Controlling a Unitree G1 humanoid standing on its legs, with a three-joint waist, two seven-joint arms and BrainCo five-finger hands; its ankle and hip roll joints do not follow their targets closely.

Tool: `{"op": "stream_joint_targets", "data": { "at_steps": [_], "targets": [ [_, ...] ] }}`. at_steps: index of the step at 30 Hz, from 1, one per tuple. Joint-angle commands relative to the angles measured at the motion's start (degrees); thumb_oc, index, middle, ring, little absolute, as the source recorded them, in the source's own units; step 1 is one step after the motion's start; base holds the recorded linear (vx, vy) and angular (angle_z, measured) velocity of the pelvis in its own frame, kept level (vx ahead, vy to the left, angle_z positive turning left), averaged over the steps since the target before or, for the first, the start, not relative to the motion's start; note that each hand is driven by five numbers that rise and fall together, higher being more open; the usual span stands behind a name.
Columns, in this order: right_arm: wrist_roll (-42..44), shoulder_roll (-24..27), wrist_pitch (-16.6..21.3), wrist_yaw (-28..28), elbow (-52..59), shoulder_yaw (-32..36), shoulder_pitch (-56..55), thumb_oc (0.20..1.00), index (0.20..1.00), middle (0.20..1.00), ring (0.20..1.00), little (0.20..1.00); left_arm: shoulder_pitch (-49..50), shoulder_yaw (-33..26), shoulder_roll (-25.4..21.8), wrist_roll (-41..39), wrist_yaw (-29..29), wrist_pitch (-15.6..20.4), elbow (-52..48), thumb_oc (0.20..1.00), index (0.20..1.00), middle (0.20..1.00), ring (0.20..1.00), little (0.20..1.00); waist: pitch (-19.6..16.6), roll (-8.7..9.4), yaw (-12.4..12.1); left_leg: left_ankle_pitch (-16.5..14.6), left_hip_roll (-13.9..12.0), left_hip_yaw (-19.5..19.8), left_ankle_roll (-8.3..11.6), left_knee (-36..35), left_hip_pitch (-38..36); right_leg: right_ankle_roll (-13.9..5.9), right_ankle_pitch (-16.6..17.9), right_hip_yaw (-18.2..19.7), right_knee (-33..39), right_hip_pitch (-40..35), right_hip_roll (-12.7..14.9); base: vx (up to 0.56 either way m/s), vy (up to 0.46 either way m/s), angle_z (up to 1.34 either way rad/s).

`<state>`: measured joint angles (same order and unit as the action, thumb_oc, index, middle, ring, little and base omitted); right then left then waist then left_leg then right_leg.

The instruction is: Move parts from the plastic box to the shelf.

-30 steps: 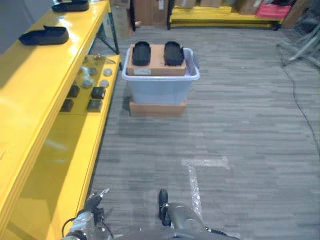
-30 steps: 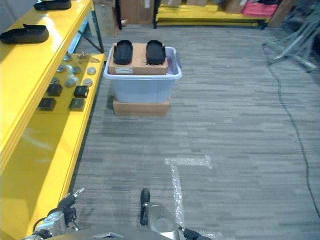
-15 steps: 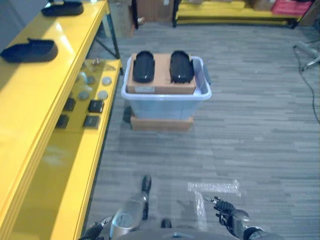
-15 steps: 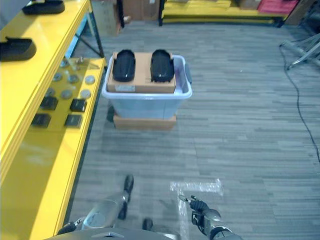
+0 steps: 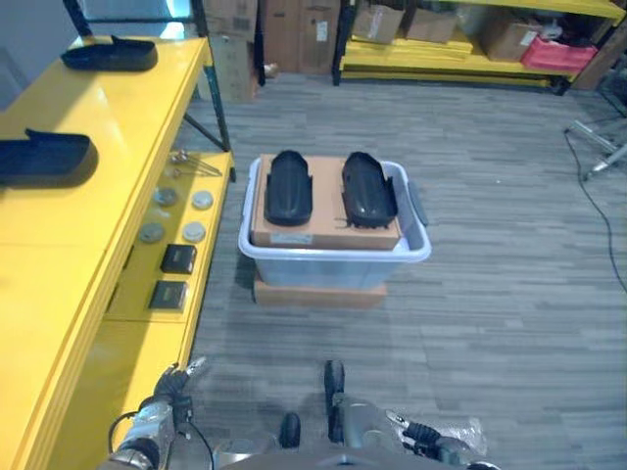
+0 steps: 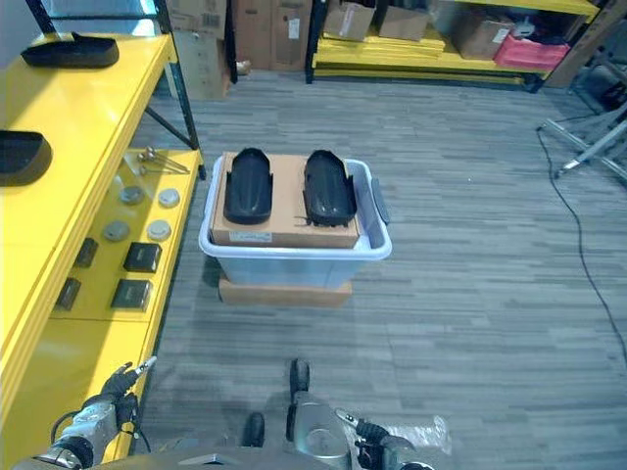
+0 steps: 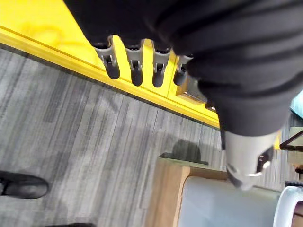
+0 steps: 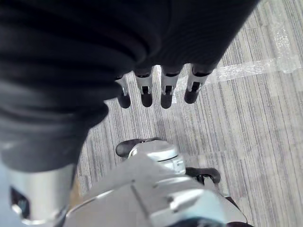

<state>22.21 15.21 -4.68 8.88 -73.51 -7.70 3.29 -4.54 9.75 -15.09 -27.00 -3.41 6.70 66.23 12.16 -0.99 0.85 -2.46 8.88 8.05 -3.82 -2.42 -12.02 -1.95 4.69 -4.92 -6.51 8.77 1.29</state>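
Left eye view: we find two black moulded parts [image 5: 288, 186] lying on brown cardboard in the pale plastic box [image 5: 333, 264], centre frame; two sit on the yellow shelf [image 5: 59, 245], upper left. Left hand [image 5: 162, 406] and right hand [image 8: 156, 90], fingers relaxed, hold nothing.

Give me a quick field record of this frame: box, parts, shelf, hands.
plastic box: pale, on the floor, resting on a flat cardboard base
in box: cardboard carton filling the top
parts: two black parts side by side on the carton, left and right
shelf: yellow, to the robot's left; black parts on its top level, small discs and dark blocks lower down
left hand: low by the shelf edge, fingers straight, empty
right hand: low, fingers straight, empty
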Motion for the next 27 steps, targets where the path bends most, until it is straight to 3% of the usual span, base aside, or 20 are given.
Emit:
{"op": "stream_joint_targets", "data": {
  "at_steps": [1,2,4,6,10,11,13,16,19,21,23,26,27],
  "targets": [
    [2.7,1.6,0.6,0.4,-0.8,-0.4,0.1,1.000,1.000,1.000,1.000,1.000,1.0,-0.5,0.7,-0.5,-1.4,-1.5,-0.4,1.000,1.000,1.000,1.000,1.000,1.3,1.81,-1.4,-3.2,-6.0,-2.8,0.31,6.2,6.1,-2.16,-1.9,0.6,2.7,-6.4,2.0,0.17,-0.212,0.28],
    [2.6,1.6,0.7,0.4,-0.6,-0.3,0.0,1.000,1.000,1.000,1.000,1.000,1.2,-0.6,0.9,-0.4,-1.6,-1.6,-0.2,1.000,1.000,1.000,1.000,1.000,1.3,1.95,-1.4,-3.4,-6.2,-3.2,0.43,6.8,6.2,-2.02,-2.0,0.4,2.8,-6.6,2.0,0.17,-0.231,0.15],
    [0.3,2.1,2.9,0.2,0.9,-0.3,-0.1,1.000,1.000,1.000,1.000,1.000,1.6,-0.9,1.7,-0.2,-1.7,-0.7,0.6,1.000,1.000,1.000,1.000,1.000,1.8,2.89,-1.6,-2.3,-6.7,-5.1,1.35,14.6,9.8,-1.16,-2.4,-0.1,3.4,-8.2,2.3,0.09,-0.161,0.13],
    [-0.2,3.1,6.1,-1.4,2.8,-1.0,0.0,1.000,1.000,1.000,1.000,1.000,1.5,-0.8,2.3,0.8,-1.1,-0.7,0.1,1.000,1.000,1.000,1.000,1.000,3.2,3.24,-2.2,1.6,-7.9,-7.3,3.15,22.0,15.9,-0.17,-2.7,-1.0,5.2,-10.6,2.3,0.05,-0.106,0.23],
    [4.6,4.8,10.0,-3.7,5.7,0.6,0.5,1.000,1.000,1.000,1.000,1.000,1.9,0.5,2.7,4.6,0.2,-1.9,-0.1,1.000,1.000,1.000,1.000,1.000,3.4,2.35,-2.2,2.4,-10.0,-12.9,4.90,11.9,16.2,-1.23,-3.2,-3.8,6.7,-12.7,2.9,0.11,0.049,0.34],
    [5.8,5.3,10.7,-4.3,7.6,0.8,0.6,1.000,1.000,1.000,1.000,1.000,2.5,1.1,2.7,4.7,-0.2,-1.9,0.1,1.000,1.000,1.000,1.000,1.000,3.7,1.82,-2.5,5.2,-10.4,-12.6,5.77,10.8,17.9,-1.14,-3.8,-3.9,6.4,-13.3,2.4,0.12,0.127,0.45],
    [6.6,6.5,11.4,-5.6,11.1,0.4,2.3,1.000,1.000,1.000,1.000,1.000,2.6,1.6,1.6,4.5,-0.3,-2.0,0.8,1.000,1.000,1.000,1.000,1.000,3.2,2.22,-3.0,3.7,-9.2,-10.6,4.45,6.1,15.0,-1.48,-4.4,-3.8,5.8,-12.3,2.6,0.08,0.165,0.22],
    [7.0,7.8,13.5,-5.3,12.4,0.6,2.9,1.000,1.000,1.000,1.000,1.000,2.8,1.7,0.7,7.1,0.3,-2.3,0.4,1.000,1.000,1.000,1.000,1.000,3.2,2.64,-3.4,2.6,-8.6,-10.1,3.64,5.5,12.9,-1.88,-5.2,-4.9,3.2,-11.0,2.7,0.06,0.116,-0.56],
    [9.0,8.4,14.8,-5.4,15.7,1.0,2.2,1.000,1.000,1.000,1.000,1.000,3.3,2.8,-0.9,10.2,-1.1,-1.8,0.2,1.000,1.000,1.000,1.000,1.000,3.5,2.74,-3.0,1.7,-8.8,-8.9,2.33,5.6,11.9,-1.92,-6.8,-3.7,-1.6,-9.3,2.7,0.05,-0.003,-0.18],
    [8.4,8.3,15.5,-6.1,17.8,1.1,1.7,1.000,1.000,1.000,1.000,1.000,3.2,3.0,-2.1,6.8,-2.7,-1.5,-0.1,1.000,1.000,1.000,1.000,1.000,3.5,2.60,-2.7,1.6,-9.2,-9.0,1.98,5.0,11.0,-2.93,-6.0,-3.1,-2.5,-8.6,4.4,0.06,-0.089,0.03],
    [4.4,7.8,17.8,-7.5,19.5,1.0,1.5,1.000,1.000,1.000,1.000,1.000,2.8,0.7,-3.6,0.1,-2.0,-2.4,-0.9,1.000,1.000,1.000,1.000,1.000,3.2,2.62,-2.4,1.0,-10.0,-10.3,2.31,4.1,9.6,-5.56,-1.5,-2.9,1.7,-8.4,8.0,0.10,-0.230,-0.10],
    [2.0,7.8,19.0,-8.4,20.5,0.7,1.5,1.000,1.000,1.000,1.000,1.000,2.8,-0.5,-4.2,-0.8,-1.5,-2.9,-1.5,1.000,1.000,1.000,1.000,1.000,3.3,2.39,-2.2,1.0,-10.9,-11.0,2.64,3.1,8.5,-6.28,-0.5,-2.5,2.4,-8.0,8.4,0.05,-0.199,-0.24],
    [1.6,8.3,19.5,-9.7,22.6,0.0,2.2,1.000,1.000,1.000,1.000,1.000,2.8,-1.3,-4.3,-0.2,-1.8,-3.2,-2.2,1.000,1.000,1.000,1.000,1.000,3.1,2.26,-2.7,1.9,-12.5,-12.4,3.27,1.6,8.3,-6.07,-1.3,-3.9,2.9,-8.8,8.0,0.04,-0.310,0.01]
  ]
}}
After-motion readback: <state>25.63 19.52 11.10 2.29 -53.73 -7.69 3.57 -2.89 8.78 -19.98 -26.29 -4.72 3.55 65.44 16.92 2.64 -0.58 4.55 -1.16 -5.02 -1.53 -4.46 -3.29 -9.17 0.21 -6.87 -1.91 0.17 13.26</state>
